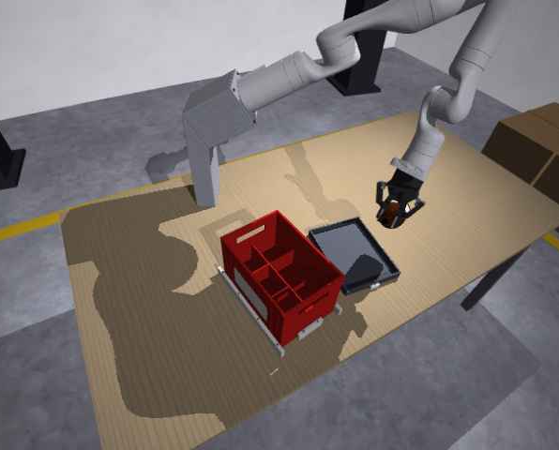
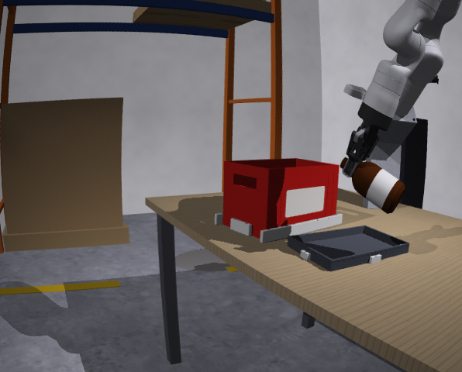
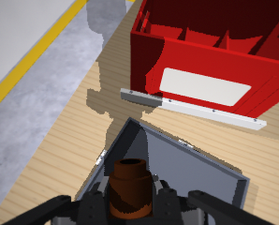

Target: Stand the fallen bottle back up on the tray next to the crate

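My gripper (image 2: 353,162) is shut on the neck of a brown bottle (image 2: 375,185) with a white label. It holds the bottle in the air, tilted, base pointing down and away from the crate. The bottle hangs well above the table, over the far side of the dark grey tray (image 2: 347,245). In the top view the gripper (image 1: 397,208) and the bottle (image 1: 394,215) sit beyond the tray (image 1: 354,252). In the wrist view the bottle's neck (image 3: 130,187) shows between my fingers, with the empty tray (image 3: 177,173) below. The red crate (image 1: 279,271) stands beside the tray.
The red crate (image 2: 281,194) has inner dividers and sits between grey rails. Part of my grey arm (image 1: 221,121) hangs over the table's back. Cardboard boxes (image 1: 541,150) stand off the table's right end. The table edge (image 2: 303,296) runs close to the tray.
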